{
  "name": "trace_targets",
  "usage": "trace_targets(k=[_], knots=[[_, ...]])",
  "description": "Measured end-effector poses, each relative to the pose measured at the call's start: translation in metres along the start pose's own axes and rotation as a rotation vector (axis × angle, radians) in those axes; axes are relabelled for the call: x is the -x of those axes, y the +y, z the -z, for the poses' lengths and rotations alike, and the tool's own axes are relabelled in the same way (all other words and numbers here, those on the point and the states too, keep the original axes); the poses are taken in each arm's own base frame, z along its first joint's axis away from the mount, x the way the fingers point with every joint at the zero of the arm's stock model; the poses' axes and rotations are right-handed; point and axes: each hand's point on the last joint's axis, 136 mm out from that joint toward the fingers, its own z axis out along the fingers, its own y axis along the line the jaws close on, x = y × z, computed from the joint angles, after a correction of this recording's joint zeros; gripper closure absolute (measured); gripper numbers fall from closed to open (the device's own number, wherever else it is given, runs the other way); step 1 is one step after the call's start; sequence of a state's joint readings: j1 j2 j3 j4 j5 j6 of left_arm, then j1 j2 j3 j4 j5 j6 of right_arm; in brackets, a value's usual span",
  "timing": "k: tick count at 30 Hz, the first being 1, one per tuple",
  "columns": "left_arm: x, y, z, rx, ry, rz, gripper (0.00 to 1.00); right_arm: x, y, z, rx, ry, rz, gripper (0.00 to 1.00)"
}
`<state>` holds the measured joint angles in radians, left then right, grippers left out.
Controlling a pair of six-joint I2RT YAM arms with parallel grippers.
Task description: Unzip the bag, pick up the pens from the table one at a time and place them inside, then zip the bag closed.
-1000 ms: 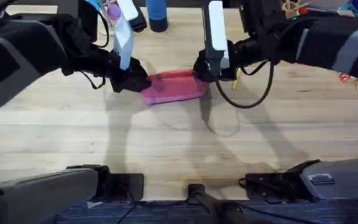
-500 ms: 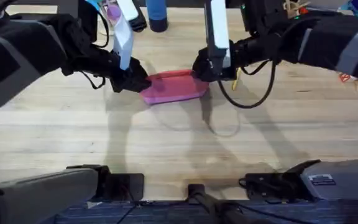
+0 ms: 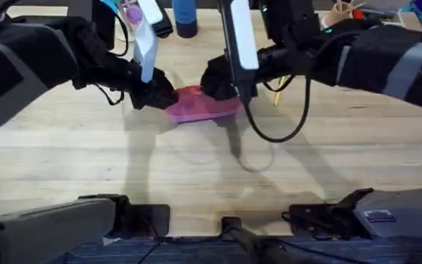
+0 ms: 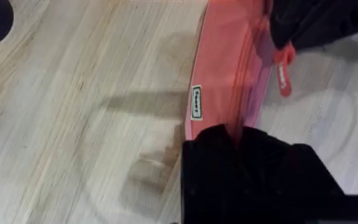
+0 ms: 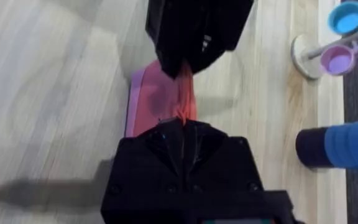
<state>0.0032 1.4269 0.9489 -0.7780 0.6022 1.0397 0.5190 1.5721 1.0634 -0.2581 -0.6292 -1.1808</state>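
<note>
Unzipping step, I'd say: bag (image 3: 200, 105) lay mid-counter (image 3: 196, 169), left gripper (image 3: 160, 95) fingers clenched on its end, right gripper (image 3: 218, 82) fingers pinching the zipper. Next: pull the slider further along.

A robot test bench or lab: two black jointed arms are mounted along the near edge of a pale light-wood plank worktop (image 3: 64, 169), with loose black cables (image 3: 277, 125) and, at its far edge, a thick blue cylinder (image 3: 184, 15) and small coloured cups on a stand (image 5: 337, 43).
</note>
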Motion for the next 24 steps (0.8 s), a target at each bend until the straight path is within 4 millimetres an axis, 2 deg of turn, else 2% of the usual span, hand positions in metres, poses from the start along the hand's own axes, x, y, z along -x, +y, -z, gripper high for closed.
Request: trace_targets(k=[4, 15, 24], knots=[[0.0, 0.0, 0.0, -0.001, 0.001, 0.001, 0.958, 0.009, -0.002, -0.011, -0.009, -0.027, 0.01, 0.971], [0.0, 0.0, 0.0, 0.0, 0.0, 0.0, 0.959, 0.04, -0.012, -0.055, -0.017, -0.218, -0.026, 0.971], [-0.002, 0.0, 0.001, 0.001, 0.004, 0.006, 0.959, 0.048, -0.011, -0.061, -0.011, -0.247, -0.064, 0.971]])
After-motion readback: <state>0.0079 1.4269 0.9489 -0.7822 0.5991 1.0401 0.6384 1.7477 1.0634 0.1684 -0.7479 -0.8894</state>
